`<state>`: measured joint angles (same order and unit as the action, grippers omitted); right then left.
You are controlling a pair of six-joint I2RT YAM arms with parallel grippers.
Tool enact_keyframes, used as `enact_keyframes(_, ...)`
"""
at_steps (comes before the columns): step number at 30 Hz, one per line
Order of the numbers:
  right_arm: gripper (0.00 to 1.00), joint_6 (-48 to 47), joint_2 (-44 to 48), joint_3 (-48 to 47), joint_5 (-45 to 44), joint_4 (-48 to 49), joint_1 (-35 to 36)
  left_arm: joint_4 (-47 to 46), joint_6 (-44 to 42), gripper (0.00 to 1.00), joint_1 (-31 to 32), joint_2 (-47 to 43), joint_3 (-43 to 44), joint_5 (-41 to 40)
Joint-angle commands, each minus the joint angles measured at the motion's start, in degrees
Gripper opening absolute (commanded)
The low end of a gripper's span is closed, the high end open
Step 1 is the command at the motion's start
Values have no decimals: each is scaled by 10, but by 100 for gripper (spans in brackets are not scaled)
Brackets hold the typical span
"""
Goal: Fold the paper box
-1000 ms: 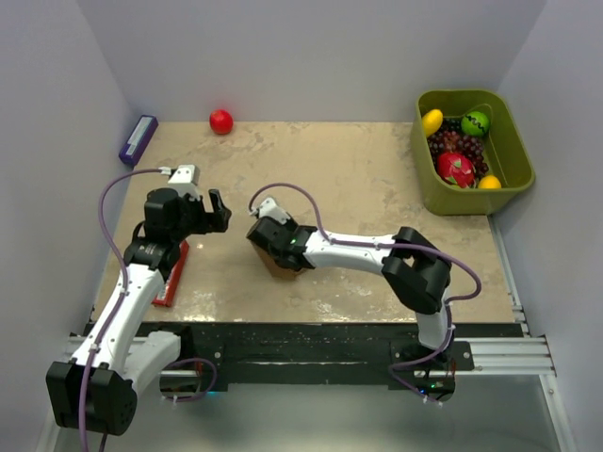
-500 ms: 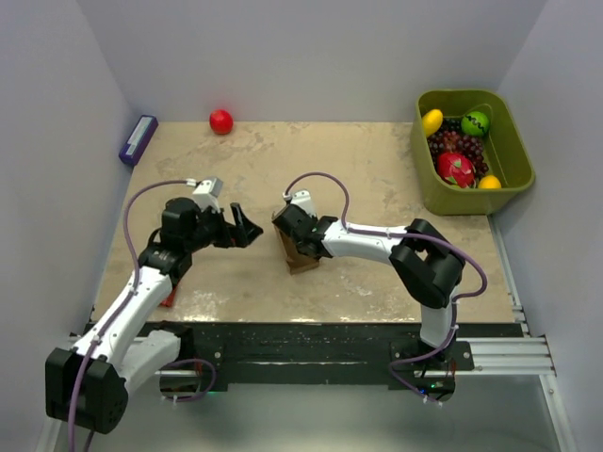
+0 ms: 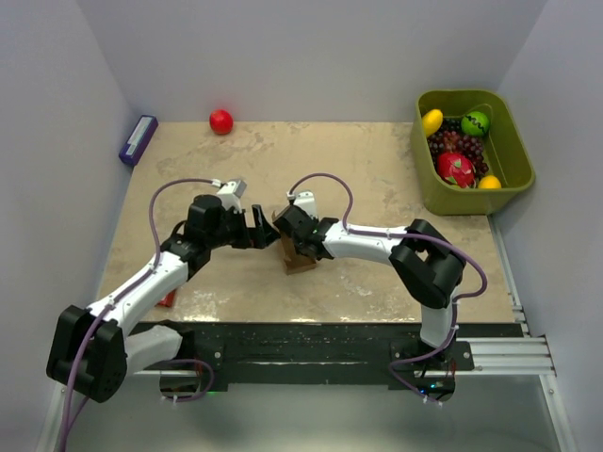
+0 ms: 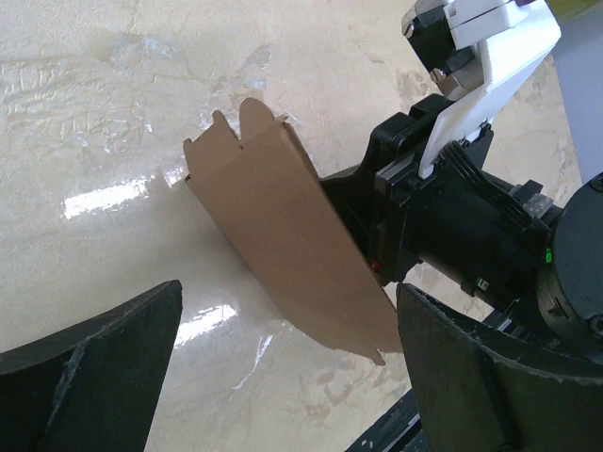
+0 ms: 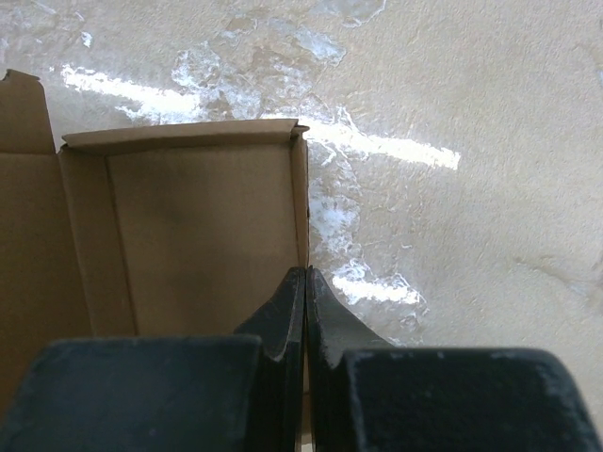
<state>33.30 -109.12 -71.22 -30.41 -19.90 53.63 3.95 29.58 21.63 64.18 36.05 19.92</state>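
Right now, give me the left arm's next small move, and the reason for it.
Probably ease the left gripper forward and close it on the free tabbed end of the paper box. Its jaws are wide open with the box framed between them but untouched, while the right gripper is shut on the box's other edge, holding it steady.

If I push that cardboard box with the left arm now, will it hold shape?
Probably not: the box looks like thin, creased cardboard, pinched by one wall in the right end effector. It is likely light, so it may pivot rather than resist.
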Motion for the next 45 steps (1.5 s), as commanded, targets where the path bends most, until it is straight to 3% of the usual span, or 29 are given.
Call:
enact_keyframes(1, 0, 19, 26, 8, -15, 14, 2, -31, 12, 100, 12, 15, 32, -18)
enact_keyframes(13, 0, 24, 33, 18, -24, 24, 1, -18, -9, 98, 61, 89, 89, -86)
enact_keyframes(16, 0, 25, 36, 21, -25, 26, 1, 5, -27, 89, 70, 94, 99, -116)
enact_keyframes(20, 0, 27, 39, 26, -20, 33, 1, 25, -44, 63, 76, 94, 103, -137)
enact_keyframes(22, 0, 28, 41, 28, -18, 36, 1, 29, -47, 56, 78, 93, 105, -142)
enact_keyframes(29, 0, 32, 57, 33, 8, 40, 2, 48, -67, 17, 82, 94, 112, -150)
enact_keyframes(34, 18, 27, 91, 37, 33, 43, -3, 76, -89, 0, 82, 95, 120, -157)
enact_keyframes(38, 32, 5, 141, 56, 71, 52, -13, 95, -116, 0, 83, 95, 129, -147)
enact_keyframes(45, 69, -100, 270, 113, 199, 115, -53, 129, -224, 0, 83, 91, 182, -74)
